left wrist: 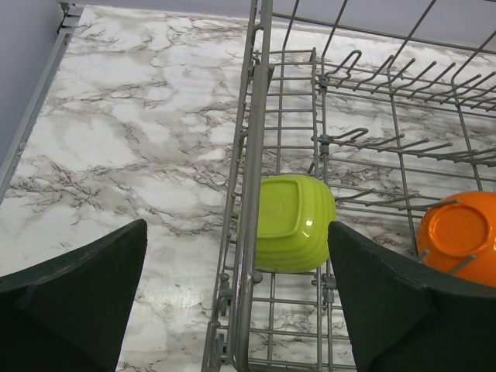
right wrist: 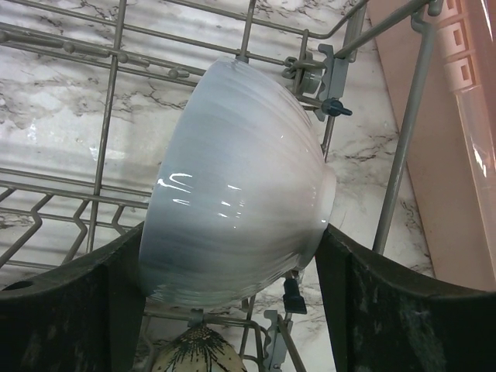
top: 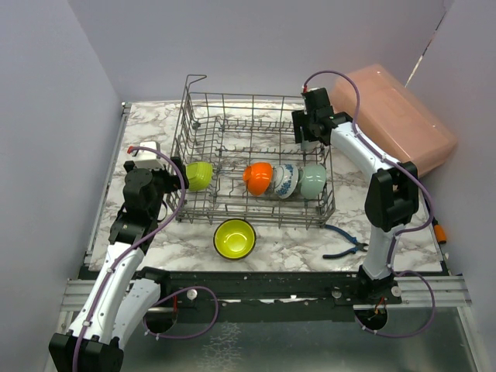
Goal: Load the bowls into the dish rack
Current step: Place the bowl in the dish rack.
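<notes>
The grey wire dish rack (top: 203,132) stands mid-table. In its front row lie a lime green bowl (top: 198,175), an orange bowl (top: 258,178), a blue-patterned white bowl (top: 285,180) and a mint green bowl (top: 313,180). A yellow-green bowl (top: 235,238) sits on the table in front of the rack. My left gripper (left wrist: 236,226) is open and empty, straddling the rack's left wall (left wrist: 249,155), with the lime green bowl (left wrist: 291,223) just ahead. My right gripper (right wrist: 231,232) is shut on a white bowl (right wrist: 232,194), tilted on its side over the rack's back right corner.
A pink translucent box (top: 395,116) leans at the back right, close to the right arm. Blue-handled pliers (top: 345,242) lie on the marble right of the rack's front. A patterned bowl (right wrist: 198,353) shows just below the white bowl. Walls close in on three sides.
</notes>
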Robot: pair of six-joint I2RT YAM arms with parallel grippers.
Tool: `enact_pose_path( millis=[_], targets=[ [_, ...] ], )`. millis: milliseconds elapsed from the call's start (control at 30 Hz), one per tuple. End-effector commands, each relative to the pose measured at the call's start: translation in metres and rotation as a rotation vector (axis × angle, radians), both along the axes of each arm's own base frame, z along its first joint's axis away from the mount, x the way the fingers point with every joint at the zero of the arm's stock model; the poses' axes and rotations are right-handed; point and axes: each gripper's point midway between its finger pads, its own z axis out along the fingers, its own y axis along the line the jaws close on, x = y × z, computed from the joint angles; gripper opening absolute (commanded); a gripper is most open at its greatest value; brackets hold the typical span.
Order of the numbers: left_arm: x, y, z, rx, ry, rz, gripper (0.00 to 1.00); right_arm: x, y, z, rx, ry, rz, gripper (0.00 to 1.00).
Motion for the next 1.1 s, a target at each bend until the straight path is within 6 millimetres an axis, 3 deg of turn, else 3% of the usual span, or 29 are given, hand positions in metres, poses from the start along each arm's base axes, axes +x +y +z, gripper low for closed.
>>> enact_pose_path(
  millis=[0,533,867,1067],
  targets=[
    [-0.003,0.000,-0.018,0.025,0.053,-0.017,0.99,0.000,-0.011,0.011,-0.090,-0.014,0.077,0.41],
    [-0.002,-0.001,-0.022,0.024,0.064,-0.020,0.99,-0.004,-0.018,0.000,-0.119,0.034,0.151,0.41],
    [-0.001,-0.002,-0.024,0.024,0.072,-0.024,0.99,-0.012,-0.030,0.011,-0.034,-0.008,0.112,0.39],
    [-0.001,-0.002,-0.024,0.024,0.073,-0.020,0.99,-0.022,-0.021,-0.010,0.055,0.050,0.097,0.46]
  ],
)
